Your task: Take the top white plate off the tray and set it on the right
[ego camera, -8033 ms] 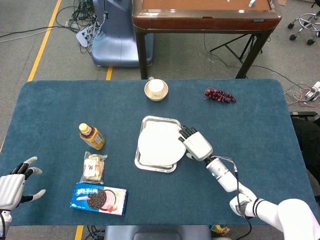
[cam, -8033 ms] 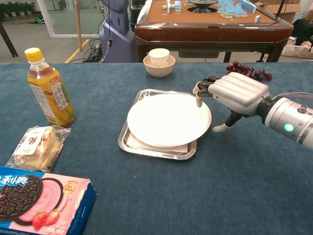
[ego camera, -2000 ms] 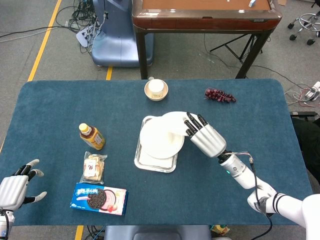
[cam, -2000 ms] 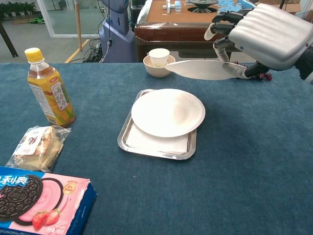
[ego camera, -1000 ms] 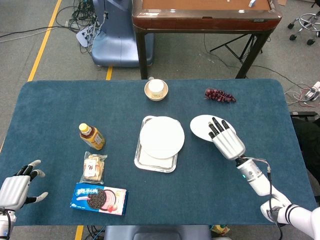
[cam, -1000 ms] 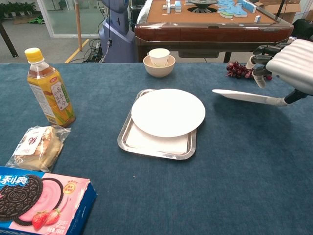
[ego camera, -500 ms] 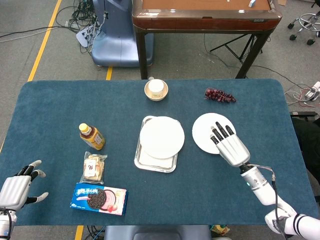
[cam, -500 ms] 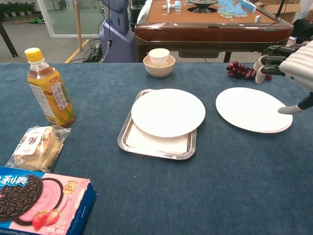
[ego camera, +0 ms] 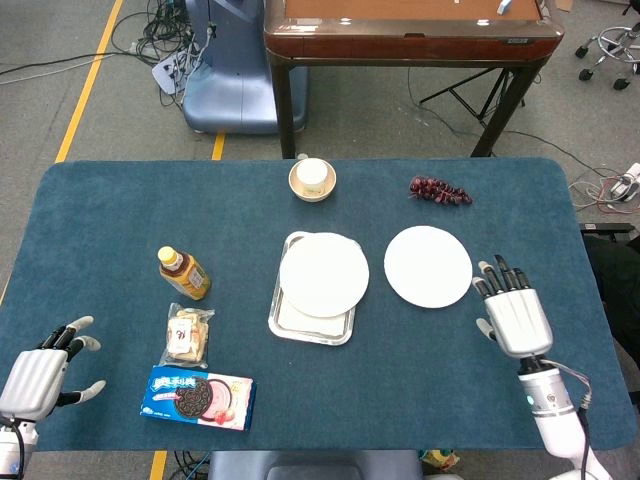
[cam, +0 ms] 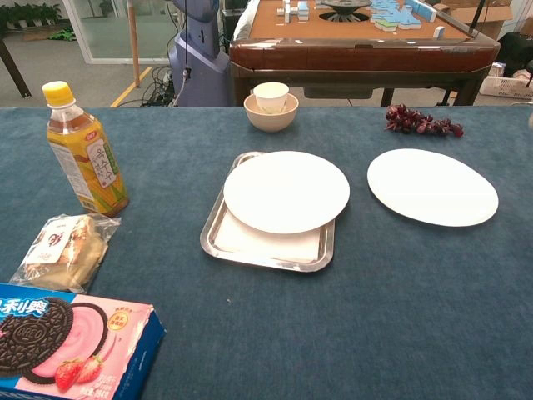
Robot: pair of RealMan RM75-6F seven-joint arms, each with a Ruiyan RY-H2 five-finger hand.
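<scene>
the white plate (ego camera: pixel 428 266) lies flat on the table (ego camera: pixel 120 210), just right of the tray (ego camera: pixel 290 324) and apart from it, while a second plate (ego camera: pixel 323 274) sits on the tray. the right hand (ego camera: pixel 516 315) is right of the white plate, clear of it, fingers apart and holding nothing. the left hand (ego camera: pixel 42 372) is at the near left corner, fingers spread and holding nothing.

The tray (cam: pixel 218 238) is shiny metal. The plates (cam: pixel 432 186) look smooth and white. The table (cam: pixel 400 317) has soft, fuzzy blue cloth. The bottle (cam: pixel 82 152) is clear plastic.
</scene>
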